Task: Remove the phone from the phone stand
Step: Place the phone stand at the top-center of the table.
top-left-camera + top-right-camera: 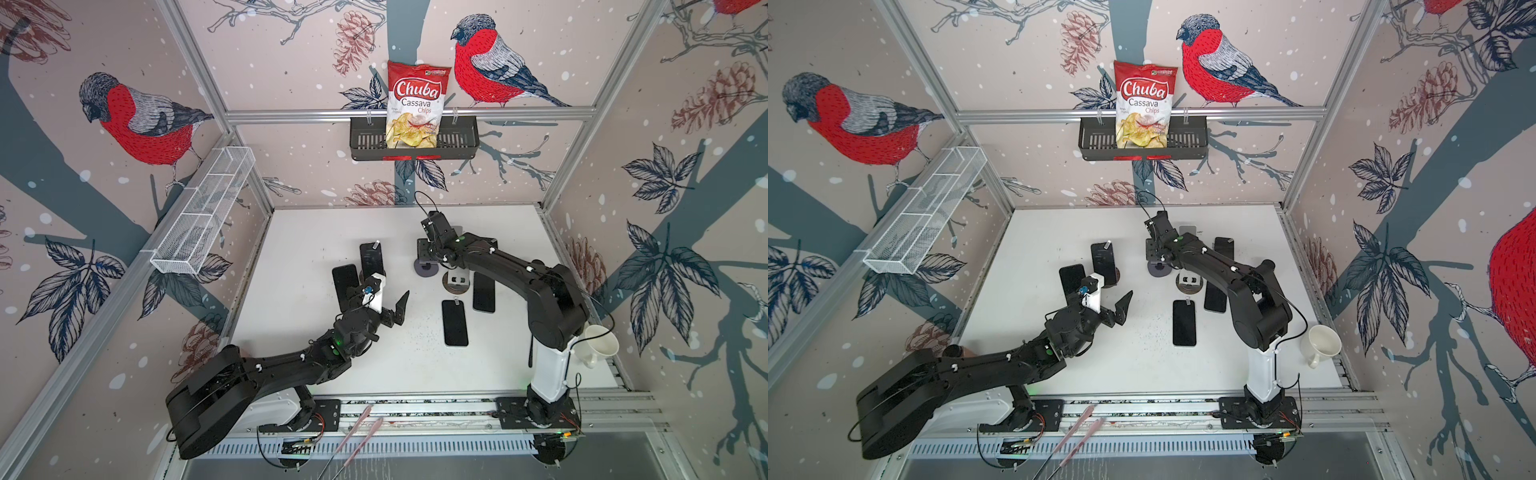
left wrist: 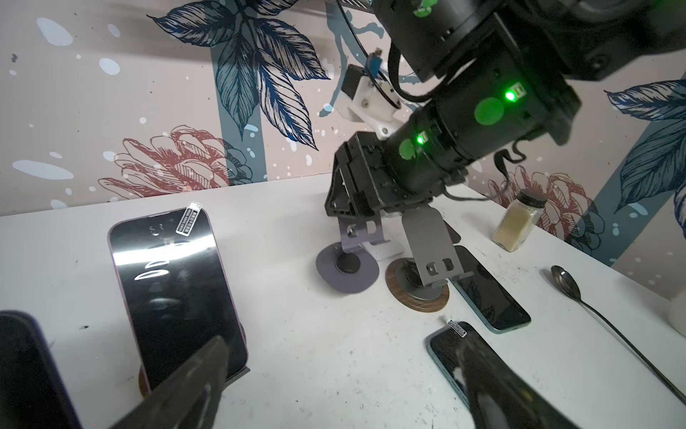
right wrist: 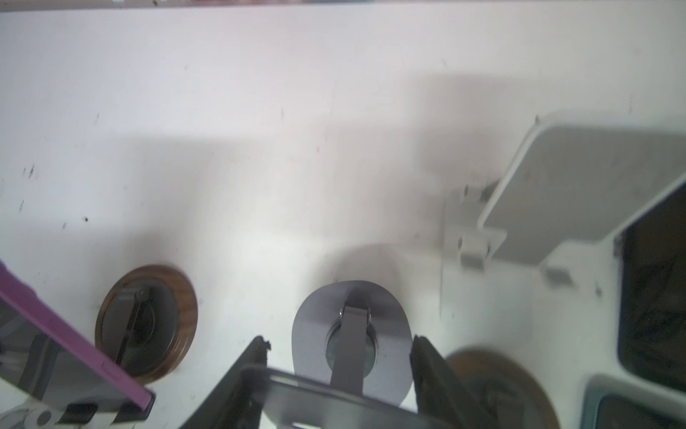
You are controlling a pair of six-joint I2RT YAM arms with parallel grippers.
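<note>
The only print I can read is on the chip bag (image 1: 417, 104) standing in the black basket (image 1: 457, 143) on the back wall, upper centre in both top views: "Chuba Cassava Chips". The pink-edged phone (image 2: 174, 293) carries a small white tab (image 2: 190, 219) at its top corner. The nearer flat phone (image 2: 443, 353) has one too, but the print on both is too fine to read.

The pink-edged phone leans upright on its wood-ringed stand (image 3: 146, 323), left of centre on the white table (image 1: 316, 232). A second dark phone (image 1: 345, 284) sits just left of it, and I cannot tell what props it.

My left gripper (image 2: 345, 345) is spread wide and holds nothing. In its wrist view one finger (image 2: 193, 382) crosses the phone's lower corner, and I cannot tell whether they touch. My right gripper (image 3: 339, 341) is clamped on the back plate of the grey stand (image 2: 347, 269), which has an oval base and sits at the table's centre. A brown-rimmed stand (image 2: 417, 286) sits just beside it. The teal-edged phone (image 2: 490, 293) lies flat partly beneath the right arm.

Bare tabletop runs from the second dark phone to the left wall and back to the rear edge. There is more of it at front centre between the arms. The right side is tighter, with a spice jar (image 2: 519, 226) by the wall, a spoon (image 2: 568, 282) and a white mug (image 1: 600, 345) at the right edge.
</note>
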